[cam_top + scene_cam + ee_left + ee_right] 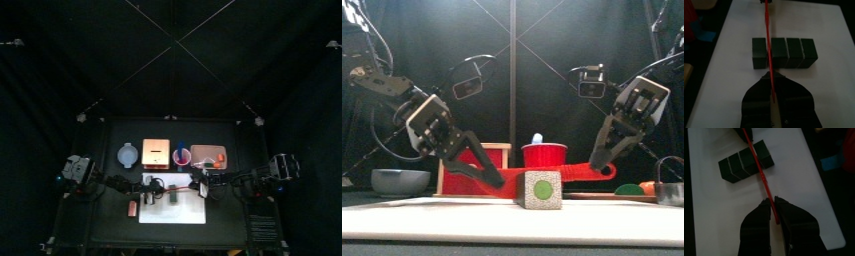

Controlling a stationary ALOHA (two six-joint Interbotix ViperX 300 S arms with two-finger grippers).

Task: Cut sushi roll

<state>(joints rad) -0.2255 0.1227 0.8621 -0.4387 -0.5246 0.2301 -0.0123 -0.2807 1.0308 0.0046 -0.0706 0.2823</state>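
The sushi roll (784, 52) is a dark block scored into several segments, lying on the white board (731, 65). In the front view the roll (543, 189) shows its end with a green centre. A thin red cutter (767, 30) spans between both grippers and lies across the roll near one end, on a line between two segments. My left gripper (769, 75) is shut on one end of the cutter. My right gripper (773, 201) is shut on the other end, with the roll (746, 162) beyond it. In the front view the cutter (576, 174) runs just behind the roll.
Behind the board stand a red cup (545, 155), a wooden-framed box with a red panel (465, 163), a grey bowl (398, 181) at the left and a tray (209, 155) at the right. A small reddish-brown stick (132, 208) lies left of the white board (187, 215).
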